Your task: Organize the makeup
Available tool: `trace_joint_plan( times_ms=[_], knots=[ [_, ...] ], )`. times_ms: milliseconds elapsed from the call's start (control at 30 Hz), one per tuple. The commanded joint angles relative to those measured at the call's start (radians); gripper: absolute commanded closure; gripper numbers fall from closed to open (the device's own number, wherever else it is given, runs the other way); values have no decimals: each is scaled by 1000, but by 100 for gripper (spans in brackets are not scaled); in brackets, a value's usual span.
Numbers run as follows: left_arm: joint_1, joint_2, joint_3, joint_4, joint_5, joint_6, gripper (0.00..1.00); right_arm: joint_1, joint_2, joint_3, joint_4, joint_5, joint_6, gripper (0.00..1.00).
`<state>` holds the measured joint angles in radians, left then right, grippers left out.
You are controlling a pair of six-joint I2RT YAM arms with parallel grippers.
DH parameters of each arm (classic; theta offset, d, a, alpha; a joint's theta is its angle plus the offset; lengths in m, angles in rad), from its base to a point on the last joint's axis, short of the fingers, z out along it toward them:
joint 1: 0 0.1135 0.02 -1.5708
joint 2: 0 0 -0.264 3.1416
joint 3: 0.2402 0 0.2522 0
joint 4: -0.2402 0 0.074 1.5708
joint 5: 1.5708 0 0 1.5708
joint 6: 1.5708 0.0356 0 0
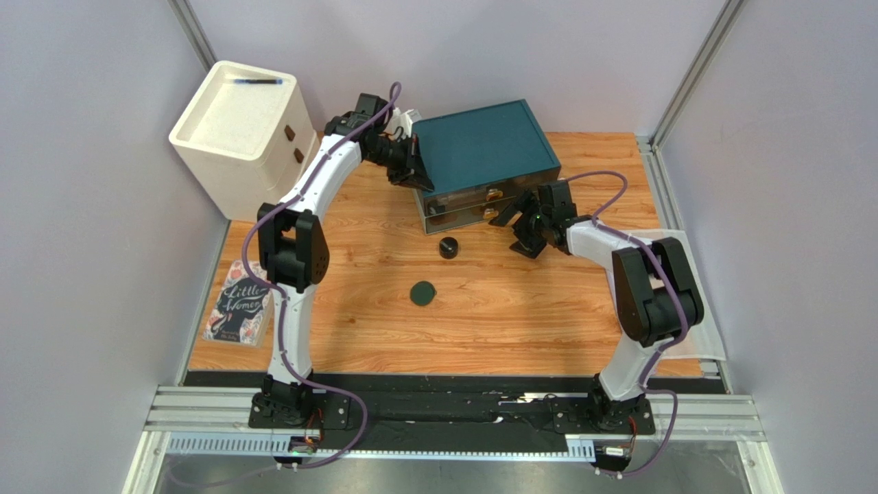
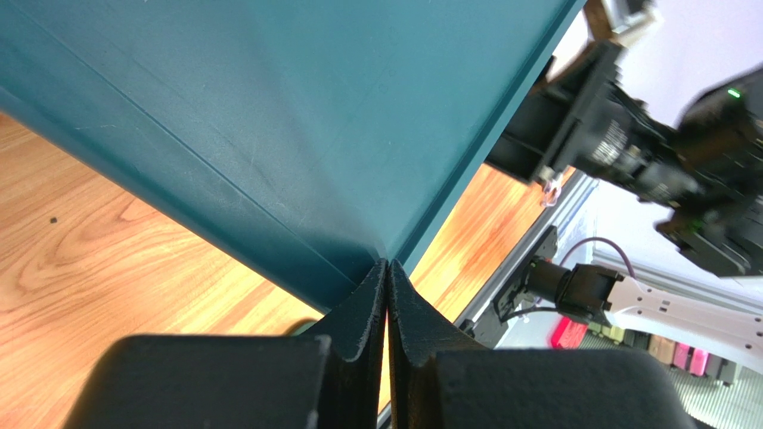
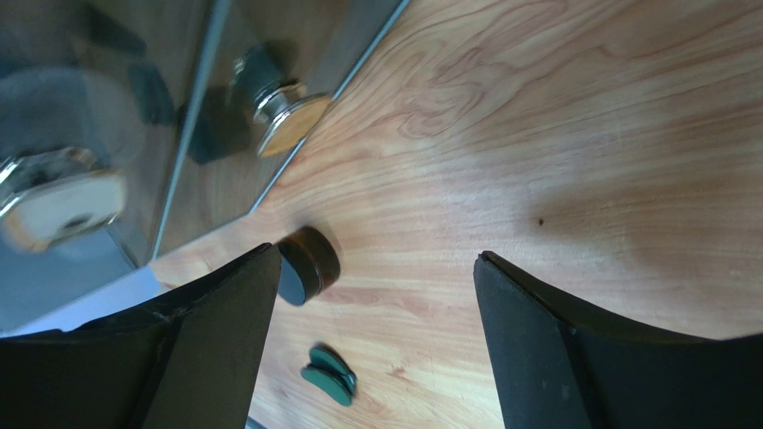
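Now: jar (image 1: 448, 247) and compact (image 1: 423, 294) lie loose
Jar: light, rigid, probably slick; pinch its sides
Compact: flat; grip the rim
Left gripper (image 2: 387, 268): shut, empty
Right gripper (image 3: 376, 259): wide, empty

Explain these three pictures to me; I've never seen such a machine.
A robot's left arm and right arm are mounted on metal rails at the front edge of a wooden table. The wide picture looks down from above; the other two come from a camera on each wrist. On the table: a teal drawer box, a small black jar, a flat green compact, a book. A white cabinet stands back left. The left jaws are shut at the box's corner, holding nothing. The right jaws stand open and empty before the drawers.
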<state>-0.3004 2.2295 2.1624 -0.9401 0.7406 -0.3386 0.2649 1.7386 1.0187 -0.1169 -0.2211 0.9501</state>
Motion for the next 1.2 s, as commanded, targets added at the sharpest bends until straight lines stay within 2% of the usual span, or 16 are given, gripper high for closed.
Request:
trace_joint_plan(
  times_ms=[0, 233, 1000, 1033, 1133, 1167],
  knots=[
    [-8, 19, -41, -111, -83, 36, 92, -10, 42, 18, 150, -26, 160, 16],
    [-6, 22, -44, -117, -83, 42, 92, -24, 79, -3, 258, -34, 260, 18],
    [14, 25, -39, -121, -86, 43, 92, -36, 242, 138, 186, -15, 342, 28],
    [15, 25, -39, -121, -86, 43, 92, -38, 246, 147, 172, -18, 335, 30],
    [18, 24, -38, -123, -87, 44, 92, -35, 253, 161, 140, -20, 337, 44],
    [20, 24, -39, -121, -87, 43, 92, -35, 249, 161, 123, -18, 337, 54]
  ],
)
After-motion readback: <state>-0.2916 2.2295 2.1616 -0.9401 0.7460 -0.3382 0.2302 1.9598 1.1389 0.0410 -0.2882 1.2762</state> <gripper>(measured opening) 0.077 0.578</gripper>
